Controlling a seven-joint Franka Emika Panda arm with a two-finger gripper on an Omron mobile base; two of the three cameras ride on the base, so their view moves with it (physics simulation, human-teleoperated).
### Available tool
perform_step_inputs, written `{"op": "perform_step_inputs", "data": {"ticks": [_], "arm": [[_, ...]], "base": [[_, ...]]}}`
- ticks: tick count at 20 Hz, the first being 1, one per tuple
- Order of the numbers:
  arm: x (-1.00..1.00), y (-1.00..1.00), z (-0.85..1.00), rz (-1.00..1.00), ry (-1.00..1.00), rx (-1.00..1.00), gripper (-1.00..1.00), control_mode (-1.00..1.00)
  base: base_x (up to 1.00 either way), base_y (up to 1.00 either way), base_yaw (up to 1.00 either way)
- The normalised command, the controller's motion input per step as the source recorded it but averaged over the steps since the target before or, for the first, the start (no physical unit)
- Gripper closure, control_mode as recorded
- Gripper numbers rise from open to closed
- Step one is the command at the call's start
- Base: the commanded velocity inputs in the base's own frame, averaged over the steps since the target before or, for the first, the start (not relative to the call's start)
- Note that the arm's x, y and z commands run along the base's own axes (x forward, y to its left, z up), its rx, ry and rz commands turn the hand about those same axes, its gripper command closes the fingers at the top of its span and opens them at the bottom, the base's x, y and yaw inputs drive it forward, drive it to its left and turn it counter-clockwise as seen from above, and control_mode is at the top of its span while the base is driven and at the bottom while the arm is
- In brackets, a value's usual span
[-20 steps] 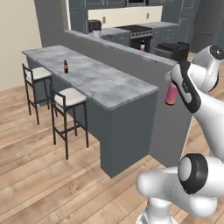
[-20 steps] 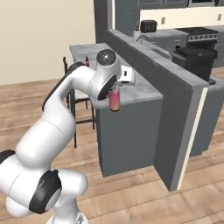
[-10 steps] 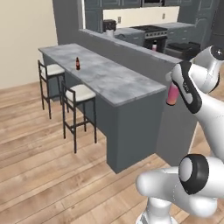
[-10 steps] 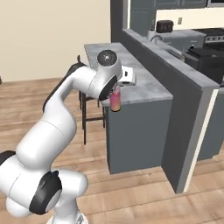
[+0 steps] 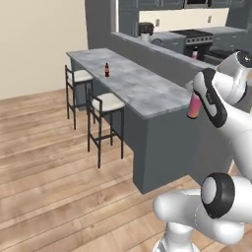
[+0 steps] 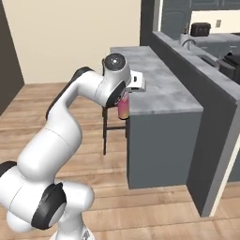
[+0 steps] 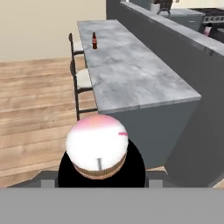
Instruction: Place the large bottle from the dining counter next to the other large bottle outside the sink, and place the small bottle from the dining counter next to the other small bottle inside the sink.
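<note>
Carrying the large bottle (image 5: 194, 107) clamped in the pincer (image 6: 123, 107), off the tabletop (image 5: 142, 91) edge, so that one isn't placed yet. The small bottle (image 5: 107, 70) sits untouched on the marble's far end.

Bench (image 5: 142, 91) top is mostly bare marble, just the small brown bottle (image 5: 107, 70) at the far end. Two stools (image 5: 106, 104) crowd its floor side; a raised wall (image 5: 162, 54) blocks the back.
</note>
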Motion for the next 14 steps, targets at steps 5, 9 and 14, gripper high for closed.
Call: {"op": "perform_step_inputs", "data": {"ticks": [5,9,14], "arm": [[0.00,0.00,0.00,0.00,0.00,0.00,1.00,1.00],[0.00,0.00,0.00,0.00,0.00,0.00,1.00,1.00],[0.00,0.00,0.00,0.00,0.00,0.00,1.00,1.00]], "base": [[0.00,0.00,0.25],[0.00,0.00,0.25],[0.00,0.00,0.25]]}}
